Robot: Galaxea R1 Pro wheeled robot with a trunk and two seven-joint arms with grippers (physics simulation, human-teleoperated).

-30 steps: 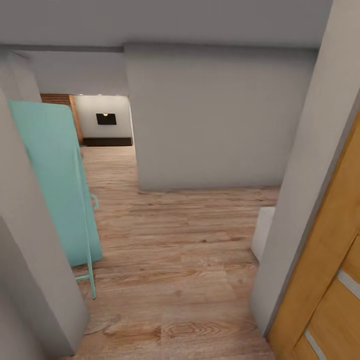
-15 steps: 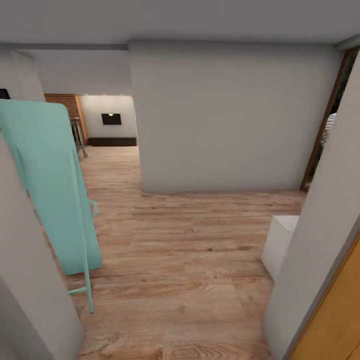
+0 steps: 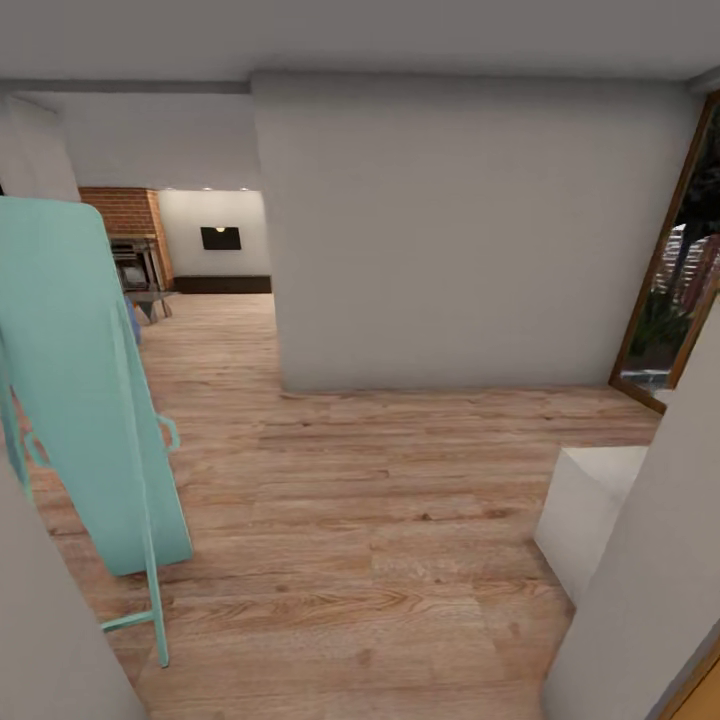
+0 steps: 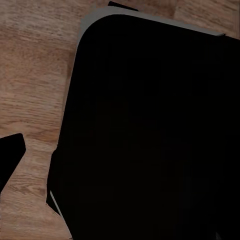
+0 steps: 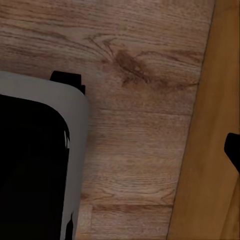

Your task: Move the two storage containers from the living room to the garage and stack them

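I am in a hallway with a light wood-plank floor [image 3: 350, 500]. The two storage containers are out of view. Far off at the back left, an opening gives onto the living room with its red-brick fireplace [image 3: 125, 215]. In the left wrist view a dark fingertip [image 4: 10, 160] juts over the planks beside a big black rounded body with a grey rim [image 4: 150, 130]. In the right wrist view another dark fingertip [image 5: 233, 150] shows at the frame's edge. Neither view shows whether the jaws are open or shut.
A teal board on thin legs [image 3: 80, 400] leans at the left. A white wall block [image 3: 450, 230] stands straight ahead. A white box [image 3: 590, 500] sits low at the right, by a grey wall edge [image 3: 650, 560]. A wood-framed glass door [image 3: 680, 290] is beyond. Orange wood [image 5: 210, 150] borders the planks.
The whole view has moved forward through a doorway. The orange wooden door at the right has slipped almost out of the picture, and the glass door and the brick fireplace have come into sight.
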